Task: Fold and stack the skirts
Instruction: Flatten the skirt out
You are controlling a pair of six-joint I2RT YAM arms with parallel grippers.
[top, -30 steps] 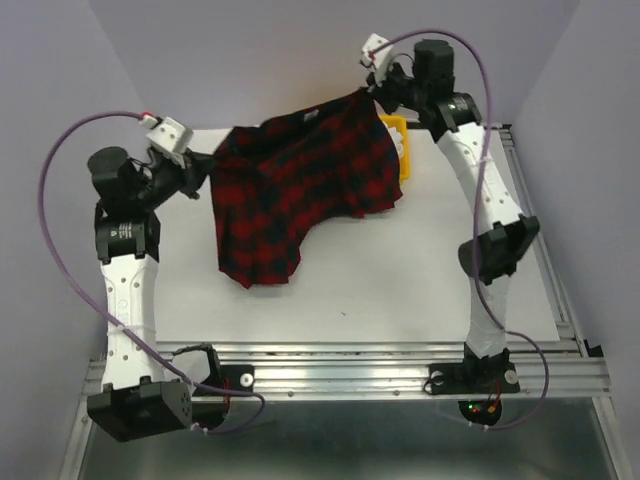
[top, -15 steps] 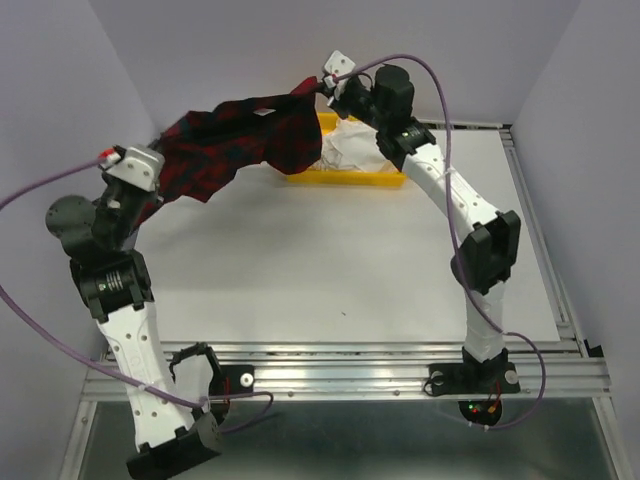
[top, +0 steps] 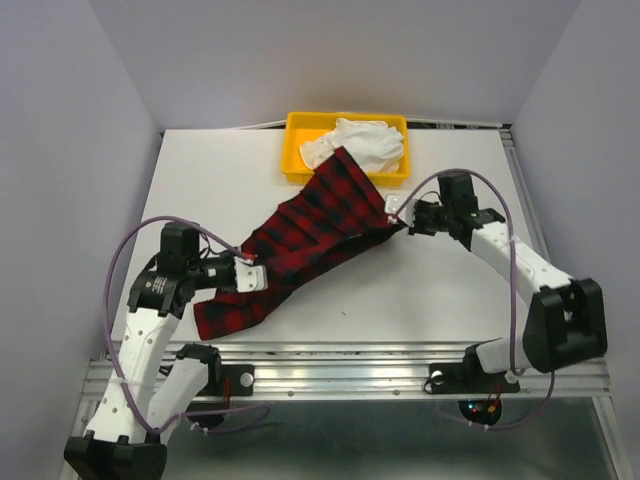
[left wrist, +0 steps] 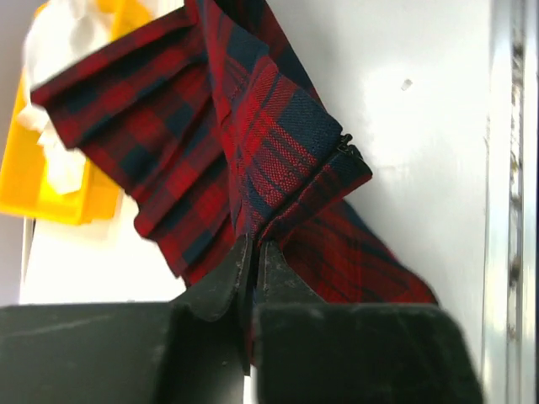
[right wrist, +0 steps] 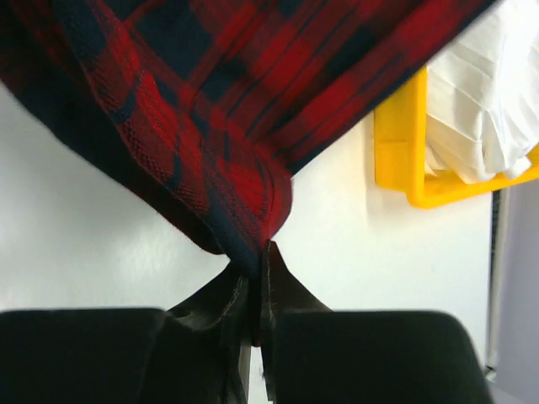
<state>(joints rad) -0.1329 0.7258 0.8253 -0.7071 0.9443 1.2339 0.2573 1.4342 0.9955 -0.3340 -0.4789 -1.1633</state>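
1. Plaid skirt (top: 305,235), red/navy: stretched diag. over table (top: 430,300), lower left to upper ctr of frame.
2. Left gripper (top: 266,282), lower left: pinched tight on skirt edge.
3. Right gripper (top: 389,214), right of ctr: pinched on skirt corner.
4. Yellow bin (top: 293,150) w/ white cloth (top: 362,143), top ctr; skirt's far end at its front rim.

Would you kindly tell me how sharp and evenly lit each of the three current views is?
Top external: even, soft light, sharp throughout, only faint shadow beside the plaid skirt. Left wrist: weave crisp by the left pincer, yellow bin soft. Right wrist: weave crisp at the right pincer, white garment bright, folds readable.
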